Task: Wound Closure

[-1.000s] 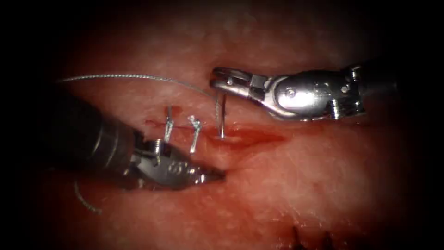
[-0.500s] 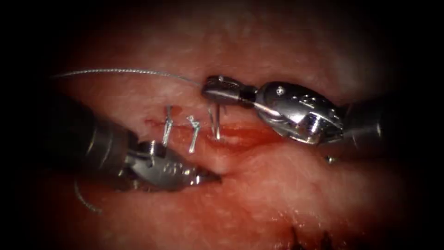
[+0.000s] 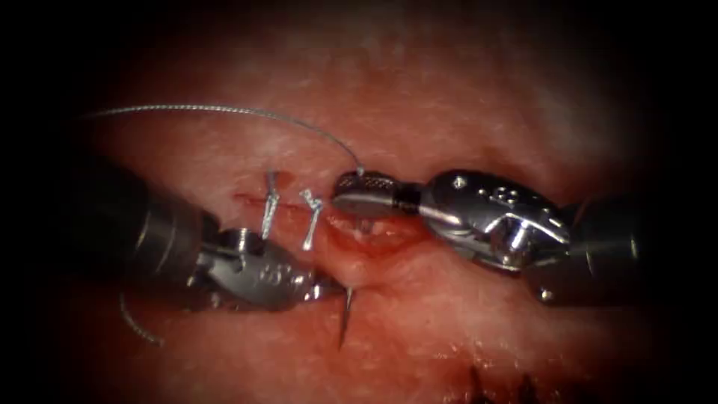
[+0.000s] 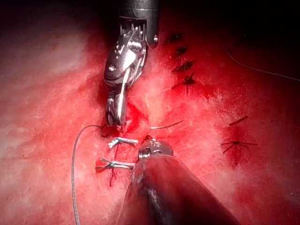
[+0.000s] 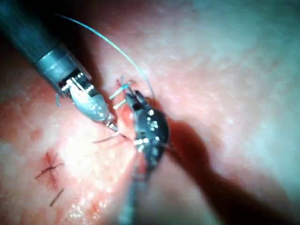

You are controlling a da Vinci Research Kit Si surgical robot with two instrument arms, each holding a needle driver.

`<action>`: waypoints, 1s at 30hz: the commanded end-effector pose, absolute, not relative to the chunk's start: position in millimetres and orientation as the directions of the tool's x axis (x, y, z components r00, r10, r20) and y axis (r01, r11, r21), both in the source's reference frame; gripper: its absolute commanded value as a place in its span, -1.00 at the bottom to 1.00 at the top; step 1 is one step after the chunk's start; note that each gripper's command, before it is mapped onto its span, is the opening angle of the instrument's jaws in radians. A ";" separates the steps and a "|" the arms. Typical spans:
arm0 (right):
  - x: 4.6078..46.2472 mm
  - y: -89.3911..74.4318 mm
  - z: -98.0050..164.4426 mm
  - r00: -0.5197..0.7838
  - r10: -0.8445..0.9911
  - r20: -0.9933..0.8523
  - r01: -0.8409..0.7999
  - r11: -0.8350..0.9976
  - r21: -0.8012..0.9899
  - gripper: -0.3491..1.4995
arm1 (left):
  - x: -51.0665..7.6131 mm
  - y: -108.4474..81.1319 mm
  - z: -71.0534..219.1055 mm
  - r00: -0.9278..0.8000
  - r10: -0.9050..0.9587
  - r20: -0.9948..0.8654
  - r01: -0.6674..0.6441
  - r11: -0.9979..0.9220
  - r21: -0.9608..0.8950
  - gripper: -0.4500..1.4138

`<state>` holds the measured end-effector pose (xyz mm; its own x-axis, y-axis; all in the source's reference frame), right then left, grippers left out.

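Observation:
My right tool (image 3: 364,194) lies low over the cut (image 3: 374,228), its jaws shut on the curved needle close to its tail. The needle passes through the tissue under the cut, and its tip (image 3: 345,320) sticks out of the near edge. In the left wrist view the tip (image 4: 167,125) shows bare too. The thread (image 3: 224,111) arcs from the needle's tail up and away to the left. My left tool (image 3: 329,286) is shut and holds nothing, its point pressed on the tissue just beside the emerging tip.
Two tied stitches (image 3: 271,202) (image 3: 312,217) cross the cut left of the needle. A loose thread end (image 3: 138,325) lies at lower left. Dark old stitch marks (image 3: 508,385) sit at the near edge. Red fluid pools in the cut.
The right tool turned and dropped onto the cut, driving the needle in. The upright needle sank into the tissue and its tip came out on the near side by the left tool.

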<state>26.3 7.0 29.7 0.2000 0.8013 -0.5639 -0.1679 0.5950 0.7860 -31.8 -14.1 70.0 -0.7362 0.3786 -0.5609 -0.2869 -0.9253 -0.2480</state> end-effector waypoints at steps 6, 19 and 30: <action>26.8 5.1 30.4 0.186 0.806 -0.561 -0.159 0.589 0.793 -1.00 | -32.2 -15.0 68.9 -0.740 0.378 -0.556 -0.279 -0.925 -0.258 -1.00; 19.2 9.8 31.5 0.124 0.685 -0.718 -0.268 0.719 0.641 0.53 | -31.5 -15.9 63.7 -0.700 0.206 -0.683 -0.177 -0.978 -0.113 -0.41; 18.6 10.3 32.1 0.078 0.670 -0.738 -0.283 0.725 0.628 0.49 | -33.9 -16.7 64.0 -0.630 0.088 -0.771 -0.098 -0.995 -0.033 -0.39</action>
